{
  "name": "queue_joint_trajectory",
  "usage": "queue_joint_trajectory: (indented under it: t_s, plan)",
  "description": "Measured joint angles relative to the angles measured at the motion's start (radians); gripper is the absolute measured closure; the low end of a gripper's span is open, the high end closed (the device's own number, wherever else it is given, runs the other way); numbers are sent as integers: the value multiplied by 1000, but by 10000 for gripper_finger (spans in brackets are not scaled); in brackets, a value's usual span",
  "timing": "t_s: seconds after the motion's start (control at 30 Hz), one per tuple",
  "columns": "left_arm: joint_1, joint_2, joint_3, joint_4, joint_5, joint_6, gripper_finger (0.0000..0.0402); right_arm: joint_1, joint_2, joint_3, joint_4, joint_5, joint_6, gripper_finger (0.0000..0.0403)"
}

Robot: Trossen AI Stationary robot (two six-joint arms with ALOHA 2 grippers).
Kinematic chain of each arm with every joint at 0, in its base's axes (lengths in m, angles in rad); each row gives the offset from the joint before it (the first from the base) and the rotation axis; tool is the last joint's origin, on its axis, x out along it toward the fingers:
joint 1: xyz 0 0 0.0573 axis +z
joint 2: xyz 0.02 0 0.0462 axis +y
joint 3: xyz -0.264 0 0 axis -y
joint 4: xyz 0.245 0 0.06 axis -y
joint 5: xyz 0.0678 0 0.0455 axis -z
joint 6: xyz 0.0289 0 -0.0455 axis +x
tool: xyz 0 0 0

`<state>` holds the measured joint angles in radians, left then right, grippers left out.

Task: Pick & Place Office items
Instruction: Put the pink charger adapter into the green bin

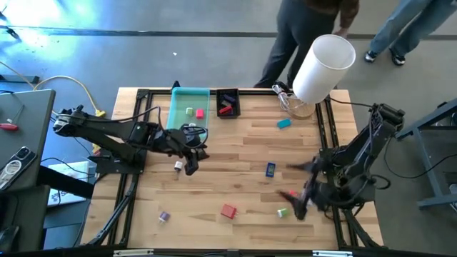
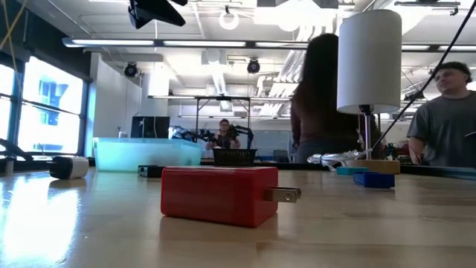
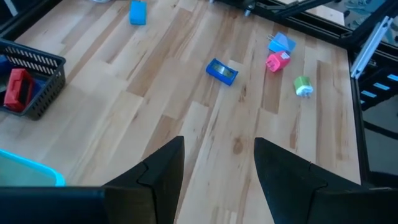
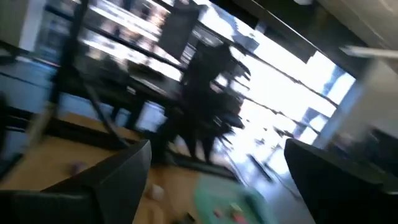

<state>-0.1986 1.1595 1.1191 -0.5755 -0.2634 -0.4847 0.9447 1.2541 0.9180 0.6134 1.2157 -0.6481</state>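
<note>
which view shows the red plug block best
The low view: the red plug block fills the foreground, prongs visible. The high view shows it as a small red square. Neither wrist view shows it.

The room is brightly and evenly lit from ceiling strip lights point(image 2: 186, 42), with daylight from the windows point(image 2: 44, 112) adding glare along one side. On the wooden table point(image 1: 235, 168) shadows are soft and short, pooled just beneath each arm. From table height the red block point(image 2: 219, 195) close to the lens is sharp, while the far room softens and the overhead fixtures blow out to white. Past the left gripper point(image 3: 217, 168) the boards look crisp and glare-free. The right wrist view is heavily motion-smeared; beyond the right gripper point(image 4: 217, 180) everything streaks, with washed-out highlights.
</note>
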Motion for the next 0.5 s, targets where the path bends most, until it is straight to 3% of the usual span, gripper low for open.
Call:
queue_joint_trajectory:
  t_s: [0.07, 0.2, 0.33, 0.5]
  plan:
    - [-2, 0, 0, 0, 0, 0, 216, -28, -2, 39, -97, -140, 49, 45]
    - [-7, 0, 0, -9, 0, -1, 216, -136, -3, 161, -524, -245, 312, 45]
    - [-9, 0, 0, -51, 2, -2, 216, -295, 13, 313, -998, -546, 803, 45]
    - [-9, 0, 0, -103, 2, 11, 216, -377, 25, 358, -1330, -832, 1341, 45]
